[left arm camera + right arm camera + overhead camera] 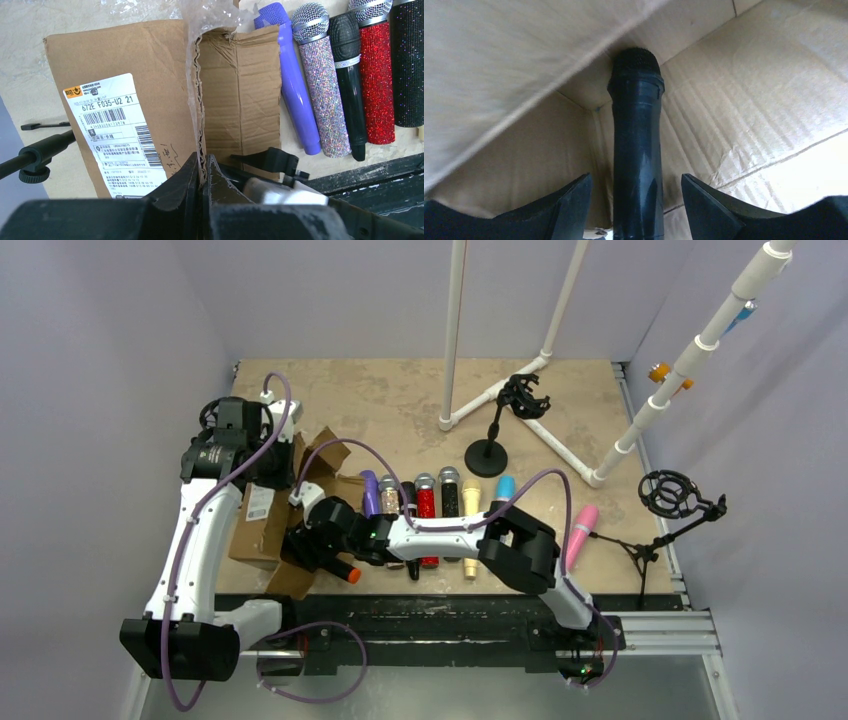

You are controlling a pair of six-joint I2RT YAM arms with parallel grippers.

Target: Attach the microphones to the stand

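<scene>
The left fingers (pixel 202 170) clamp a flap of the cardboard box (pixel 125 55). The right fingers (pixel 635 177) stand open astride a black microphone (pixel 636 100) inside the box, near the counter's (pixel 400 410) front-left corner.

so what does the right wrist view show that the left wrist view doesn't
Only the right wrist view: a black microphone lying inside the cardboard box, between the fingers of the open right end effector, with a gap on each side.
Only the left wrist view: the shipping label on the outside of the box, a row of microphones beside the box, among them a purple microphone and a red glitter microphone, and the left end effector shut on the box's flap edge.
Both: the cardboard box.
</scene>
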